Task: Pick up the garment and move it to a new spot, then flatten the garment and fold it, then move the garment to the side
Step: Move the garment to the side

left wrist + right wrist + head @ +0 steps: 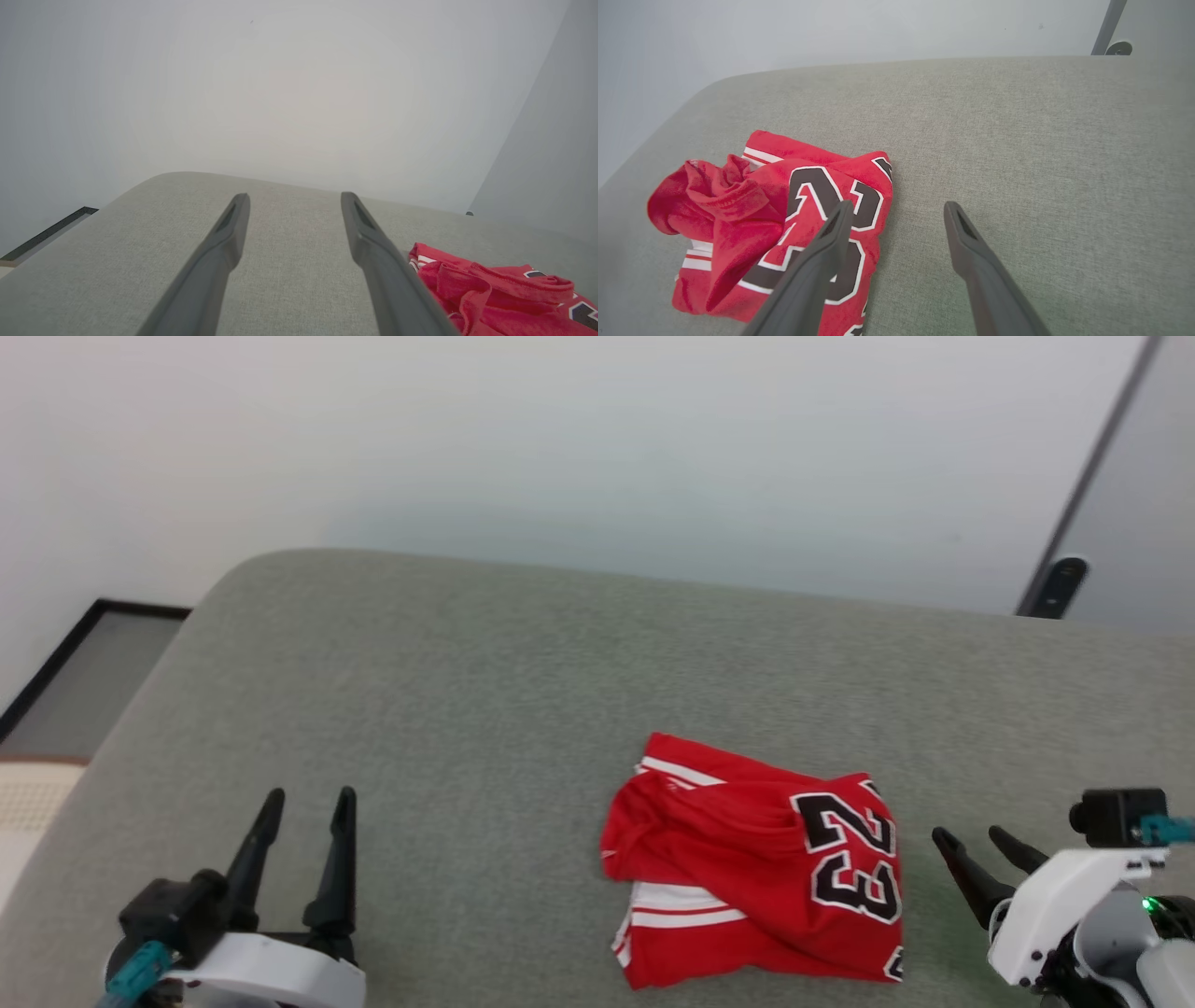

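The shirt (756,887) lies bunched up on the grey surface (467,691), close to the near edge and right of the middle. I see my right gripper (968,833) just beside it, jaws spread and holding nothing. My left gripper (310,795) sits well apart, by the near left corner, jaws spread too.

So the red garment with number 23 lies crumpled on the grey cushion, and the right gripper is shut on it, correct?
Not quite. The garment does lie crumpled on the grey cushion, but the right gripper is open, its fingers apart beside it, as the head view shows.
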Tool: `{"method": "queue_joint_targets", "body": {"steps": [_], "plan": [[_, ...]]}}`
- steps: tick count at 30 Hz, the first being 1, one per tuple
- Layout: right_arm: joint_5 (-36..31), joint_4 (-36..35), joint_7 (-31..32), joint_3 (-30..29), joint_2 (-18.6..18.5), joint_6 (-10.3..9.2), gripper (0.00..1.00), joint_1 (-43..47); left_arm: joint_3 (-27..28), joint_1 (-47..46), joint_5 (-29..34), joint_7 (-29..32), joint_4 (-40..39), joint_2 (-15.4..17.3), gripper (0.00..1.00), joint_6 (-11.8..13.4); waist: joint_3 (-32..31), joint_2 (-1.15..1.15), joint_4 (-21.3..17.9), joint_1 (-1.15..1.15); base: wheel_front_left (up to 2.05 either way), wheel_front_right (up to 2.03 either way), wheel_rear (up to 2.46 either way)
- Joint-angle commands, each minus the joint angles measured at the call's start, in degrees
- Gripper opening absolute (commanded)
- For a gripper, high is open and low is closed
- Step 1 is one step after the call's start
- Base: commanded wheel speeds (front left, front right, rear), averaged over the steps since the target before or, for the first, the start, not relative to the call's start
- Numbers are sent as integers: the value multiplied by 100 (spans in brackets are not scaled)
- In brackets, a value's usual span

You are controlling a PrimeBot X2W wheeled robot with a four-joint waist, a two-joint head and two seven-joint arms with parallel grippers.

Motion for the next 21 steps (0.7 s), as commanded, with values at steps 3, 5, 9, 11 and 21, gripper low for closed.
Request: {"method": "queue_joint_targets", "body": {"steps": [3,5,9,11,21], "plan": [[357,32,790,101,-86,-5,100,-284,-100,-86,-57,4,26,-44,100,-19,182,0,392,0,0,0,0],[402,73,1187,133,-146,-5,100,-396,-148,-122,-80,4,36,-75,100,-20,266,0,494,0,0,0,0],[477,136,1738,118,-109,-5,100,-590,-200,-174,-119,4,52,-130,100,-20,402,0,618,0,0,0,0],[423,234,2068,62,-90,-5,100,-712,-227,-237,-116,4,55,-161,100,-20,495,0,684,0,0,0,0],[44,738,3496,-177,257,-5,100,-1213,-373,-524,-186,4,112,-311,100,-20,907,0,880,0,0,0,0]]}}
